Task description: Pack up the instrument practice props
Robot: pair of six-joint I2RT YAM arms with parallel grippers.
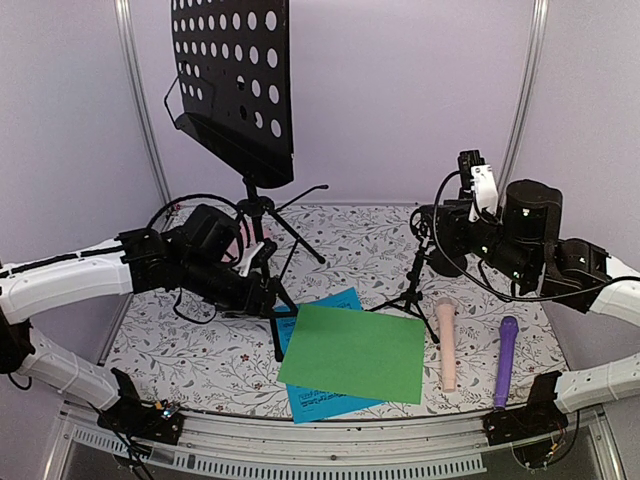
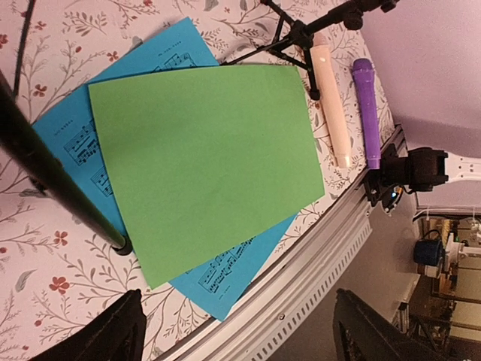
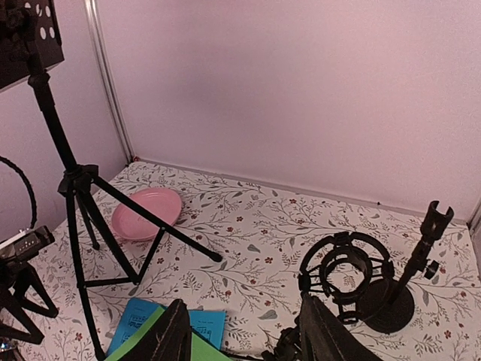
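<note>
The black perforated music rack (image 1: 232, 80) stands on its tripod (image 1: 262, 215) at the back left. A green sheet (image 1: 355, 352) lies on a blue sheet-music paper (image 1: 325, 402) at the front centre. A beige microphone (image 1: 447, 345) and a purple microphone (image 1: 506, 360) lie at the front right. A small tripod mic support (image 1: 410, 290) stands beside them. A ring-shaped mic support (image 3: 349, 272) on a round base shows in the right wrist view. My left gripper (image 1: 268, 295) is open and empty, by the tripod's front leg (image 2: 52, 180), above the sheets (image 2: 203, 158). My right gripper (image 1: 432, 240) is open and empty above the supports.
A pink plate (image 3: 146, 213) sits at the back left behind the tripod's legs. The table's metal front rail (image 2: 301, 278) runs just past the blue paper (image 2: 225, 280). Purple walls enclose the table on three sides.
</note>
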